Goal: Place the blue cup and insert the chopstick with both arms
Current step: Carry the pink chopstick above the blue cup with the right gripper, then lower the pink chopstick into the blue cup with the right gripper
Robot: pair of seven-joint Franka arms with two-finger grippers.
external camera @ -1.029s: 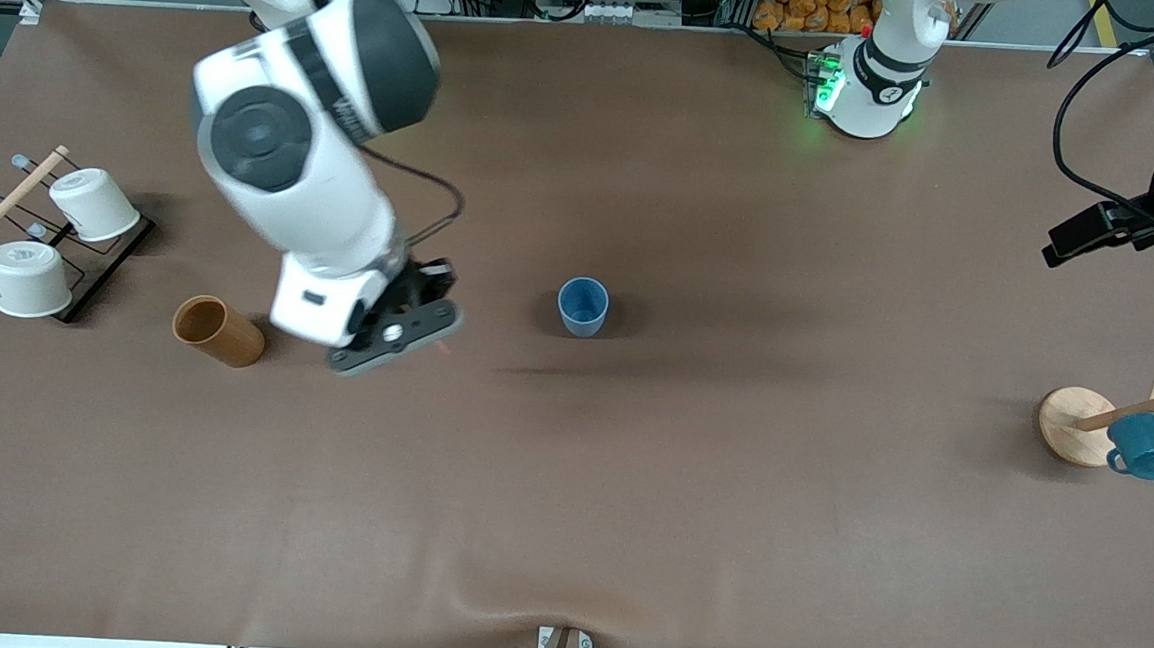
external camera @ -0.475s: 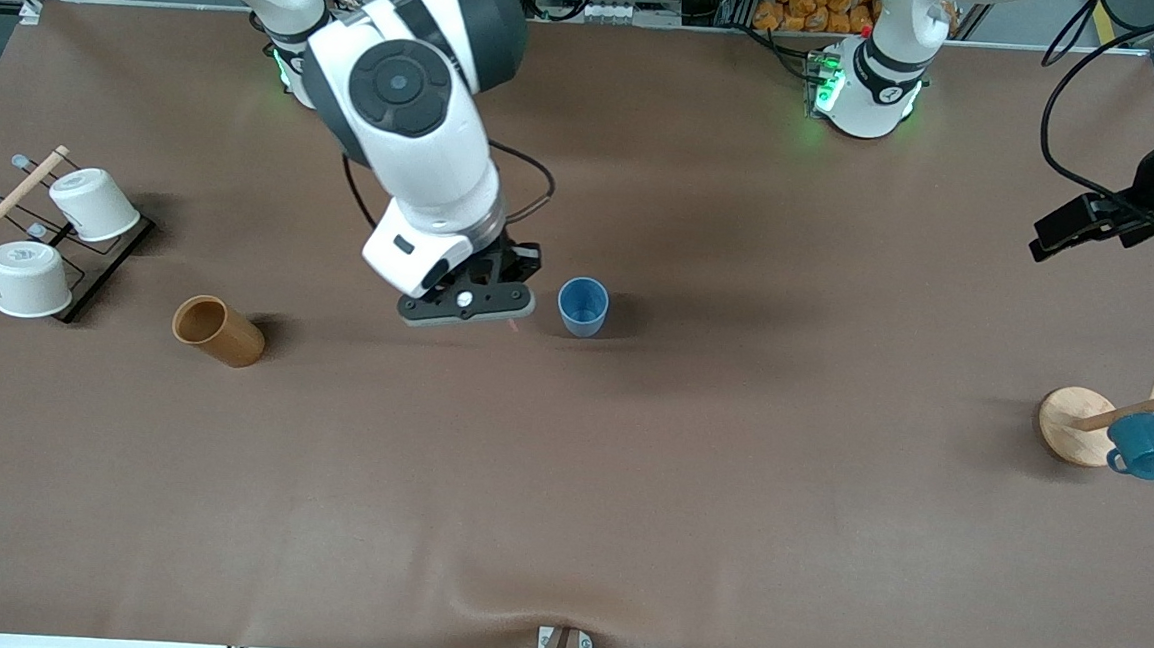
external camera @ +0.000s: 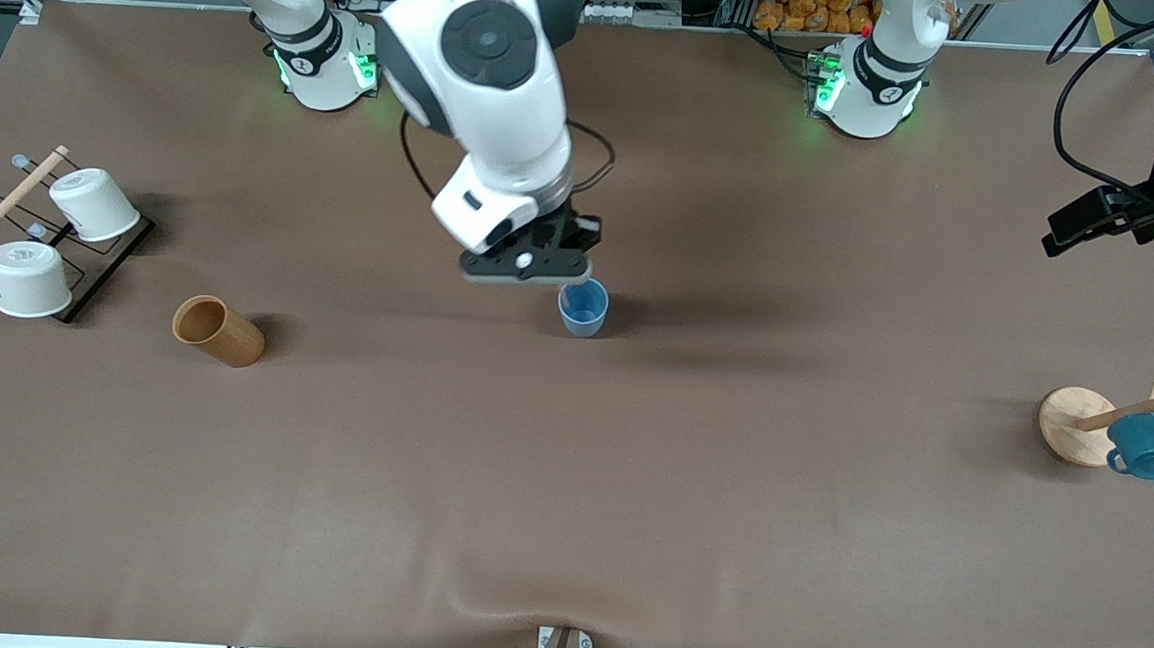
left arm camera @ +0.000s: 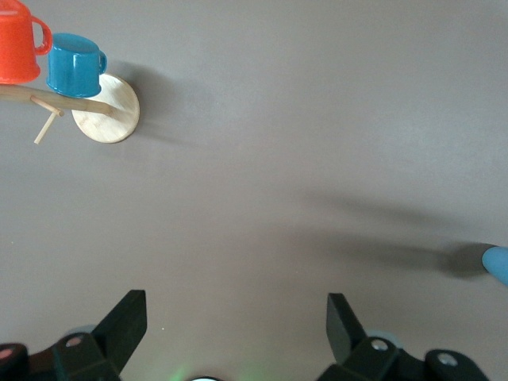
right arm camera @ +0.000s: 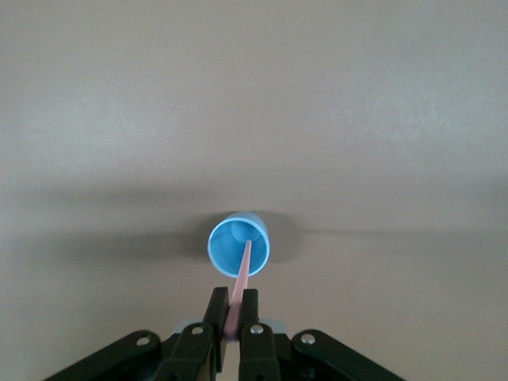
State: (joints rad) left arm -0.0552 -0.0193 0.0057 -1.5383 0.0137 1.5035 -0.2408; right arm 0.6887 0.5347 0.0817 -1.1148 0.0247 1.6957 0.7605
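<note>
We note a brown wooden cup (external camera: 218, 331) standing near two white cups (external camera: 93, 203) on a wire rack (external camera: 104, 270); a teal mug (external camera: 1147, 446) hangs from a wooden mug stand (external camera: 1072, 424).

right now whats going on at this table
The right gripper is shut on a thin pink chopstick and hangs over the upright blue cup in the middle of the table. In the right wrist view the stick's tip lines up with the cup's opening, though whether it is inside yet is unclear. The left gripper is open and waits high over the left arm's end of the table, holding nothing.
</note>
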